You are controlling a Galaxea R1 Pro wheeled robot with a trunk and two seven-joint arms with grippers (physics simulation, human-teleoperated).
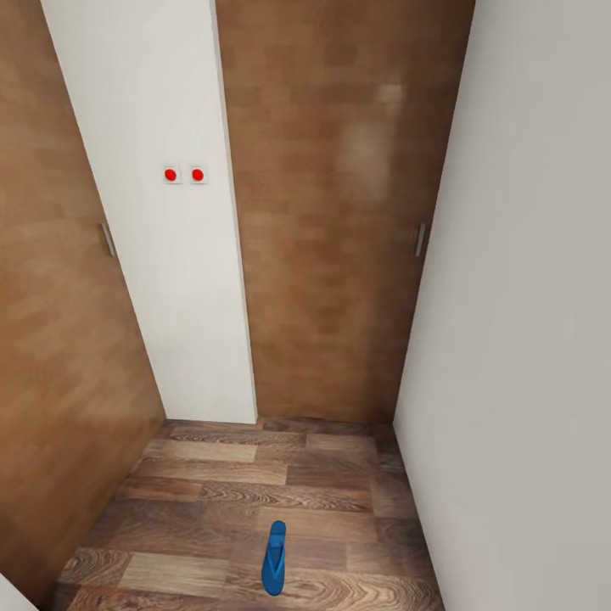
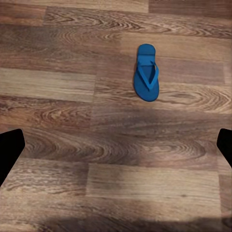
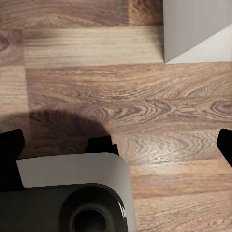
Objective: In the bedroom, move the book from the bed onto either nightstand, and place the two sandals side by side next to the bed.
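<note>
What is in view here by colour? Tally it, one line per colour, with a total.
Blue sandal: 1
Red wall buttons: 2
Brown wooden doors: 2
Total: 5

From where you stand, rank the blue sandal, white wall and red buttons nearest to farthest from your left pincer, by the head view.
1. Blue sandal: on the floor just ahead of the left pincer.
2. White wall: its foot at the floor's far end.
3. Red buttons: high up that wall.
</note>
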